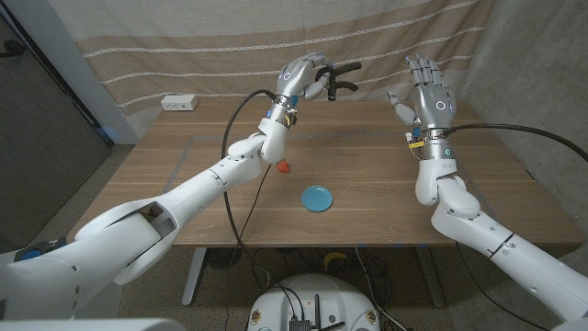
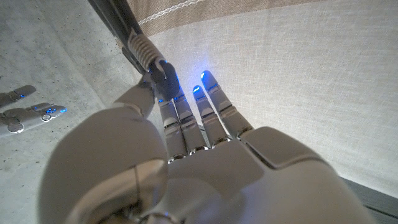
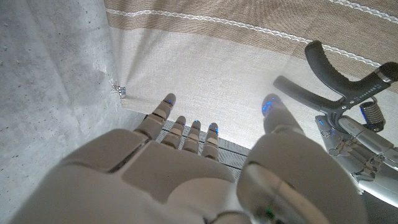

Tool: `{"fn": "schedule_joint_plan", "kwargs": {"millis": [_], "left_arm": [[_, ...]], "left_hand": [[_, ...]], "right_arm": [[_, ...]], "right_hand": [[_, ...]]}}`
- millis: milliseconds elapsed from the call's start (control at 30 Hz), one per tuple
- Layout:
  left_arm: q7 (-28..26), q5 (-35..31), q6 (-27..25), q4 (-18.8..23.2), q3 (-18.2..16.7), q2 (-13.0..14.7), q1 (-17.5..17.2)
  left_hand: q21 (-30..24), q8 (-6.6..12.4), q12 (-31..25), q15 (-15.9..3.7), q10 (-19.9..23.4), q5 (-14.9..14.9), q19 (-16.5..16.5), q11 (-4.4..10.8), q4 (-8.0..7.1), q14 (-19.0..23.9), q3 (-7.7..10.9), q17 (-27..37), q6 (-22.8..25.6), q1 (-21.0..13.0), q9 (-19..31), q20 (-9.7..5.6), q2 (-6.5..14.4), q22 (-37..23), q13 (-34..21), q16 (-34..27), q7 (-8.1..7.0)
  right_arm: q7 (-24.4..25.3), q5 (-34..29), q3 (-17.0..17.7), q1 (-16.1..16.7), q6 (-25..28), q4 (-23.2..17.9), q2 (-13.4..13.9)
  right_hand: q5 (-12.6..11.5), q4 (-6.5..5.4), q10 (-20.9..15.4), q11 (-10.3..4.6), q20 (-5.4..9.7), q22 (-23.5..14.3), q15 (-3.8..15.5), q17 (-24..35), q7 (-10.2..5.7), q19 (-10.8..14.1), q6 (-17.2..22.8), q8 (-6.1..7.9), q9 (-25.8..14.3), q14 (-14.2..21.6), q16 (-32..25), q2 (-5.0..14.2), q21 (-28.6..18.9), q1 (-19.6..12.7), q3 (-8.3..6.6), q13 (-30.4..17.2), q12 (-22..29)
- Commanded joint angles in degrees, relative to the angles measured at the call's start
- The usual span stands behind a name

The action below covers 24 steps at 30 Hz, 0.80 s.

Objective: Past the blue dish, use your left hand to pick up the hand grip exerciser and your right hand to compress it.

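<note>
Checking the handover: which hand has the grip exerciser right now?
The left hand holds the hand grip exerciser raised above the table; the right hand is open and empty beside it.

Open air between the raised left hand (image 1: 308, 74) and right hand (image 1: 427, 92), well above the surface (image 1: 367, 147). Grip exerciser (image 1: 338, 78) handles jutting from the left hand into that gap, toward the spread right fingers. Curtain (image 1: 276, 37) close behind both. Low on the surface, well apart from the hands: blue dish (image 1: 318, 198), small orange object (image 1: 283, 166), white box (image 1: 179, 103) at the far left edge.
</note>
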<state>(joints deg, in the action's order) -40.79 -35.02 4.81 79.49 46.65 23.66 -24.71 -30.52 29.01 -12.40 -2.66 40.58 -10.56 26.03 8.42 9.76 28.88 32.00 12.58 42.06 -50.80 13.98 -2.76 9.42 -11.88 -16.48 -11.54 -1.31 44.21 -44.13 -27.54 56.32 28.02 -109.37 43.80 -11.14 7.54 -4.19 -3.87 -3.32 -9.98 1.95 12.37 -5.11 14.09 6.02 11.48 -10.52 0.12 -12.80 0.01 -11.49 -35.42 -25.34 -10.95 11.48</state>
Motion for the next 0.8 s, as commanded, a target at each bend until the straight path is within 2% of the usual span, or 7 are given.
{"fn": "schedule_joint_plan", "kwargs": {"millis": [33,200,300,633,800], "left_arm": [[6.54,8.3,3.21,1.5,-3.23,-1.05,-1.31],[7.53,8.87,4.29,1.48,-3.55,-1.26,-1.18],[8.78,9.91,4.95,1.97,-3.91,-1.34,-1.27],[13.03,14.29,8.11,2.74,-5.33,-1.65,-1.75],[13.72,14.64,9.52,2.91,-5.68,-1.78,-1.82]], "left_hand": [[-0.36,19.65,0.43,-9.84,-3.3,-0.5,0.17,2.59,-0.59,-0.39,0.74,0.05,0.5,0.14,14.16,-0.91,0.55,-0.1,-0.06,-0.06,0.78],[-0.62,19.98,0.64,-9.77,-3.82,-0.69,0.16,2.73,-0.92,-0.69,0.85,-0.06,-0.07,0.34,14.65,-0.93,0.59,-0.15,-0.02,0.08,0.61],[-0.76,20.18,0.73,-9.61,-4.17,-0.85,0.05,2.65,-1.21,-0.85,0.78,-0.1,-0.42,0.62,14.96,-0.82,0.51,-0.19,-0.06,0.13,0.66],[-1.19,21.04,0.75,-9.62,-4.32,-1.67,-0.27,3.24,-1.58,-1.04,0.35,-0.33,0.07,1.19,15.35,-0.77,-0.38,-0.28,0.06,0.19,-0.41],[-1.43,21.61,0.8,-9.6,-4.5,-2.29,-0.48,3.26,-1.74,-1.25,-0.32,-0.47,0.26,1.71,15.83,-0.76,-1.41,-0.31,0.23,0.24,-1.47]], "right_arm": [[-0.52,0.96,1.17,1.57,-1.61,-1.76,1.68],[-1.93,0.55,1.23,1.86,-1.63,-2.7,2.42],[-2.34,-0.25,0.96,1.78,-1.24,-2.91,2.42],[-2.17,-2.3,0.34,1.19,-1.32,-2.75,2.24],[-2.34,-2.82,0.13,0.78,-1.83,-2.59,2.2]], "right_hand": [[0.42,-0.1,-0.1,0.69,-0.75,-0.26,0.09,0.07,0.27,-0.13,-0.48,-0.33,-0.2,0.08,-0.3,-0.81,-0.08,1.51,0.92,-0.16,-0.02],[1.02,-0.44,0.59,1.58,-1.47,-0.26,-0.8,0.1,0.85,-0.5,-1.42,-0.66,-0.21,-0.45,-0.08,-2.22,0.07,3.48,2.41,-0.21,-0.27],[1.02,-0.52,0.87,1.61,-1.64,-0.26,-0.9,0.1,0.79,-0.57,-1.86,-0.79,-0.21,-0.48,-0.06,-2.61,0.09,4.02,2.83,-0.23,-0.35],[0.92,-0.46,0.91,1.42,-1.69,-0.26,-0.92,0.07,0.62,-0.65,-1.97,-0.75,-0.21,-0.61,0.0,-2.7,0.12,4.23,3.06,-0.24,-0.33],[0.87,-0.4,0.86,1.38,-1.68,-0.26,-0.98,0.06,0.65,-0.67,-1.84,-0.65,-0.22,-0.64,0.02,-2.61,0.12,4.21,3.08,-0.25,-0.29]]}}
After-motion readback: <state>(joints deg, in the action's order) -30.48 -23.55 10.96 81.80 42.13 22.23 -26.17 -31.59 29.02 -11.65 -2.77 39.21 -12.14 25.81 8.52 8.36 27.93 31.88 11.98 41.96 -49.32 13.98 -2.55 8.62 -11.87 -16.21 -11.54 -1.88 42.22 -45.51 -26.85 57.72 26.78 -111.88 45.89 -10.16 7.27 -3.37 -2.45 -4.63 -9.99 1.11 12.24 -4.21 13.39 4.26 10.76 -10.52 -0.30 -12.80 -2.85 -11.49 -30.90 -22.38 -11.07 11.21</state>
